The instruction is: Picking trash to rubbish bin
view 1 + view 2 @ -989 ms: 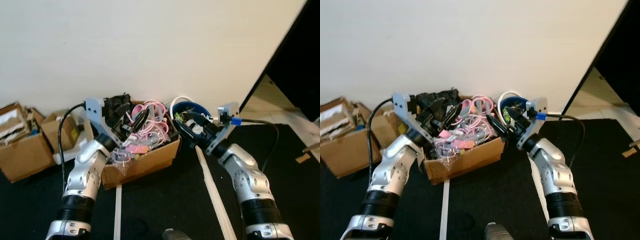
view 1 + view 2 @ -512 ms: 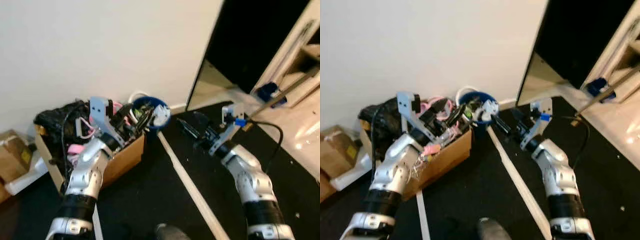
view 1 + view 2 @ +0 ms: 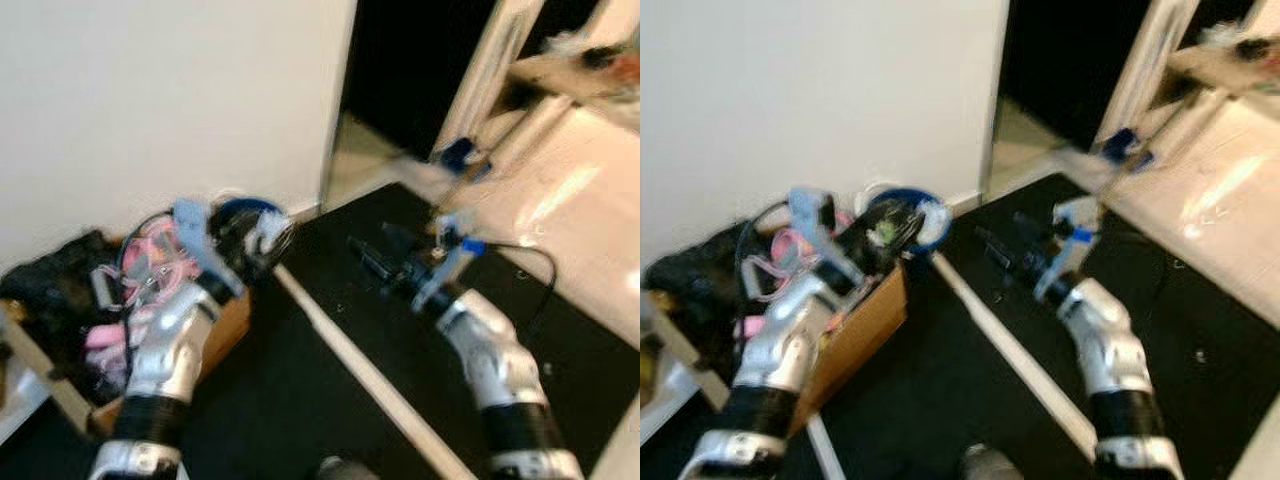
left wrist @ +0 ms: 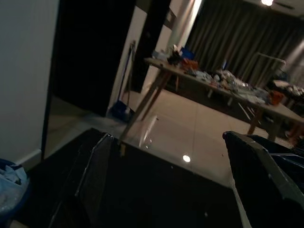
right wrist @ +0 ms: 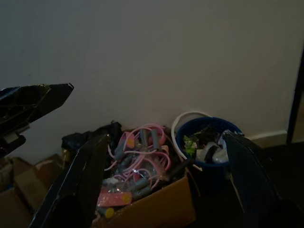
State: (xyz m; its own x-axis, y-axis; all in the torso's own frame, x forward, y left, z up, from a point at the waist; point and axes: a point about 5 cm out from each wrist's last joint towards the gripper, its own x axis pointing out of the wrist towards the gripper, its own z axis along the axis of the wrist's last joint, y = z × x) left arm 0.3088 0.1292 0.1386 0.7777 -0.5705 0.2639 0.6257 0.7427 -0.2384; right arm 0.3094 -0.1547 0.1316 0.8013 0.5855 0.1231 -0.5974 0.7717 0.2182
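Blue bin (image 5: 209, 142) of trash beside cardboard box (image 5: 156, 209) of pink cables (image 5: 142, 147); both claws spread, empty.

Arms (image 3: 175, 335): silver metal, smooth, satin sheen.
Gripper fingers (image 5: 83, 183): black plastic, faintly glossy.
Bin (image 5: 209, 142): blue plastic, smooth, holding crumpled white paper.
Box (image 5: 156, 206): brown cardboard, matt, at 9 o'clock of the bin.
Cords (image 5: 142, 147): pink, smooth, plastic-coated.
Floor mat (image 3: 330, 400): black, matt.
Tiled floor (image 4: 190, 137): glossy, reflecting lamps.
Wall (image 3: 150, 100): cream, matt, smooth.
Table (image 4: 209, 88): wood, legs matt.
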